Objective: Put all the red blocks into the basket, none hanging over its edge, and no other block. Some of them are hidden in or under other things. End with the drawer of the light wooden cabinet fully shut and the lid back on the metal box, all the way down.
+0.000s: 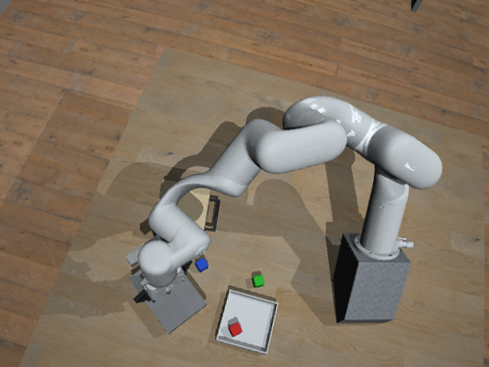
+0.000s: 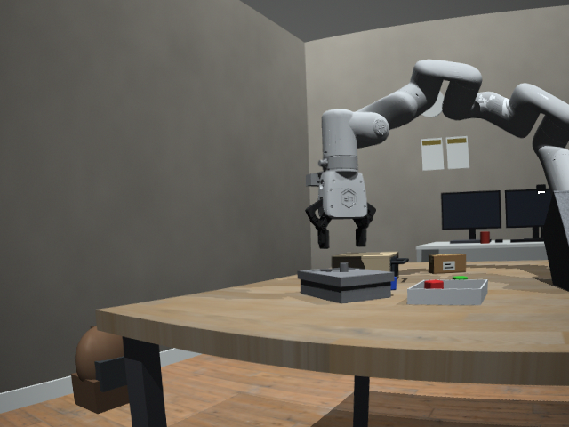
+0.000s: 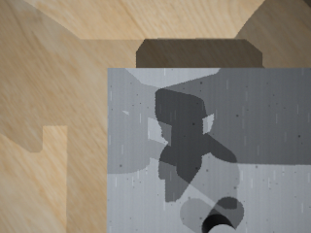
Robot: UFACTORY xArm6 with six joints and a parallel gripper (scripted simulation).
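The grey metal box [image 2: 345, 287] stands on the table with its lid [image 2: 344, 276] on it; the lid's small knob [image 2: 343, 267] stands up in the middle. The lid covers the lower right of the wrist view [image 3: 209, 150], the knob at the bottom edge [image 3: 219, 225]. My gripper [image 2: 341, 237] is open and empty, hanging well above the knob. From above, the arm's wrist covers part of the box. The white basket [image 1: 246, 320] holds one red block [image 1: 235, 328], also seen side-on [image 2: 433, 284]. The light wooden cabinet [image 1: 206, 211] lies under the arm, its dark handle showing.
A blue block [image 1: 201, 264] lies beside the metal box. A green block [image 1: 258, 280] lies just behind the basket. The arm's dark base [image 1: 369, 287] stands at the right. A small cardboard box [image 2: 446, 263] sits farther back.
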